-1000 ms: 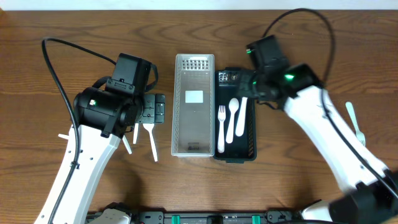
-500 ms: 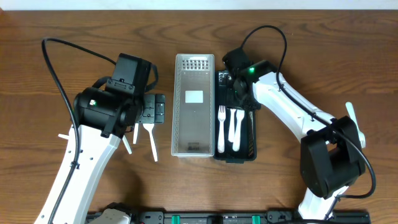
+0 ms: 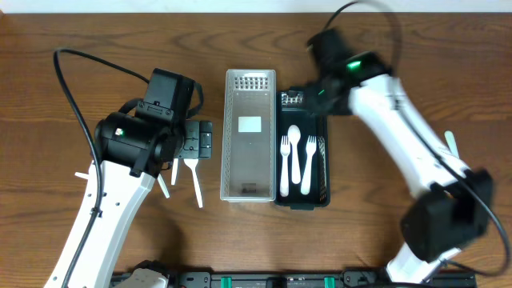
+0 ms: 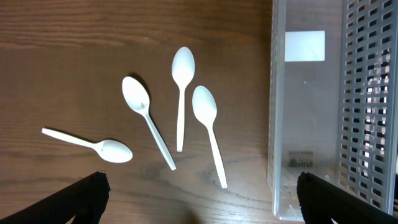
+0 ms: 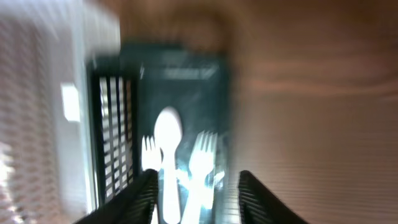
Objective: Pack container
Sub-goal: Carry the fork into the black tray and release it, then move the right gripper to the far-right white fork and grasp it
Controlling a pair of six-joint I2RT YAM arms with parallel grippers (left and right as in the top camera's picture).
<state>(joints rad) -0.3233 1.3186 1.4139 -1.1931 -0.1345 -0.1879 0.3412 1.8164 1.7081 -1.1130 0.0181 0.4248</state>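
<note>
Black container (image 3: 326, 172) | three white utensils (image 3: 294, 160) packed | four spoons (image 4: 204, 106) left on table, clear bin (image 3: 249, 148) unfilled | left gripper (image 4: 202, 190) spread | right gripper (image 5: 196, 193) spread, nothing held

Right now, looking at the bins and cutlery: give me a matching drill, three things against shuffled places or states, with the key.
Things:
1. black bin
2. grey bin
3. loose spoons

Places or states:
A. on the bare table, left of both bins
B. holds two forks and a spoon
C. no cutlery inside

Pairs: 1-B, 2-C, 3-A
</note>
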